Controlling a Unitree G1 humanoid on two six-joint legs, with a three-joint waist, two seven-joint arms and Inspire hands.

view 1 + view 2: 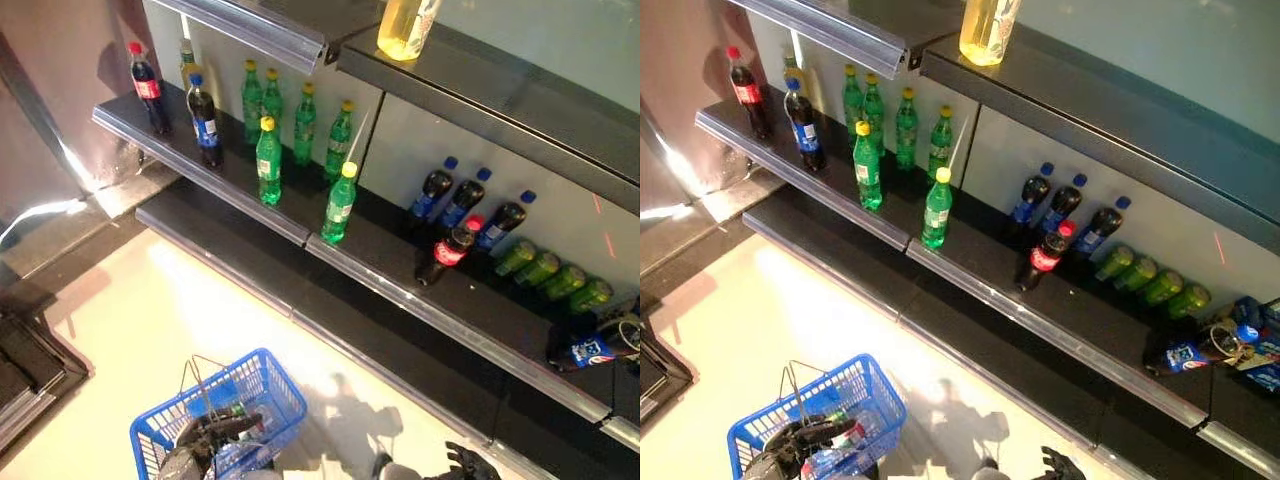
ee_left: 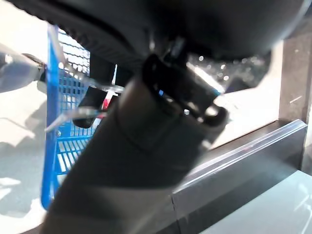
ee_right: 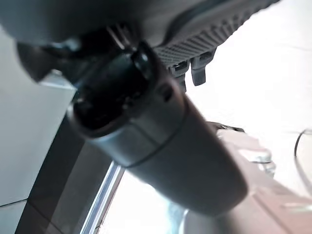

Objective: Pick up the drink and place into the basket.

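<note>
The blue basket point(image 1: 262, 388) hangs low at the lower left, above the pale floor. My left hand point(image 1: 212, 436) is shut on its thin wire handles. A drink with a red label point(image 1: 845, 438) lies inside the basket, partly hidden by the hand. The basket's mesh wall also shows in the left wrist view point(image 2: 61, 122). My right hand point(image 1: 470, 462) is low at the bottom right, near the foot of the shelves, with relaxed fingers and nothing in it. A cola bottle with a red cap point(image 1: 448, 250) stands at the shelf's front.
The dark shelf point(image 1: 400, 295) runs diagonally and carries green bottles with yellow caps point(image 1: 340, 205), dark bottles with blue caps point(image 1: 435, 190), green cans lying down point(image 1: 550, 272) and a dark bottle lying at the right point(image 1: 585, 350). A yellow bottle point(image 1: 405, 28) stands on the shelf above.
</note>
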